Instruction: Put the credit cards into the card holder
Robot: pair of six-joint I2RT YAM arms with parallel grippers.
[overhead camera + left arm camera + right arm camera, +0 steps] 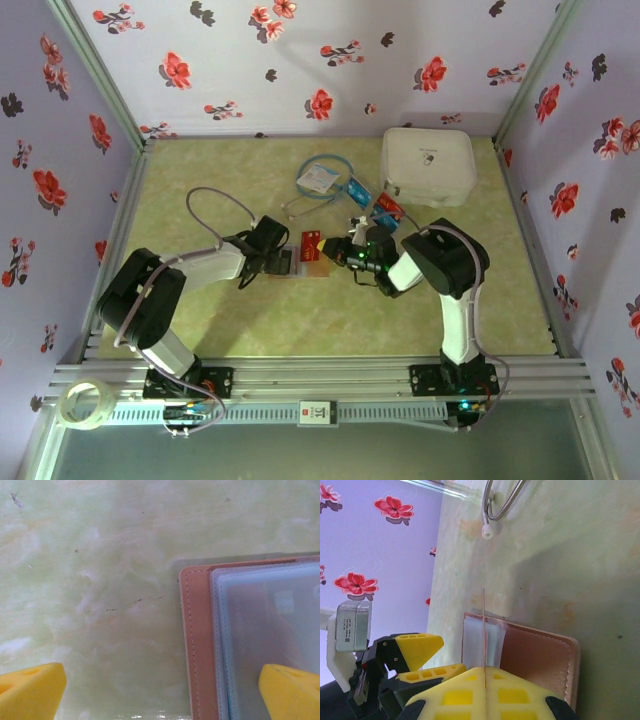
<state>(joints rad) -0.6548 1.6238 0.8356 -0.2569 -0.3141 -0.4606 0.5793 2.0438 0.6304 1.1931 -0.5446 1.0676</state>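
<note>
item: card holder (312, 265), pinkish-tan leather, lying open and flat on the green worktop (250, 330) between the two arms, clear sleeves uppermost. item: one credit card (484, 620), seen edge-on from the right wrist, pinched in the right claw (484, 672), whose jaws are closed tight on it; the card's free edge stands at the mouth of the sleeves, judged not yet slid home. item: left claw (160, 690), jaws spread wide and holding nothing, one fingertip (292, 692) over the sleeves and the other over bare worktop beside the holder's stitched edge, apparently placed to steady it. item: loose cards (387, 208), red and blue, lying near the white case (428, 165) at the far right, well apart from the holder. contents of the sleeves: too cloudy to tell whether any card is inside. status, as judged: one insertion under way, at least two cards left to fetch, nothing confirmed as stowed.
</note>
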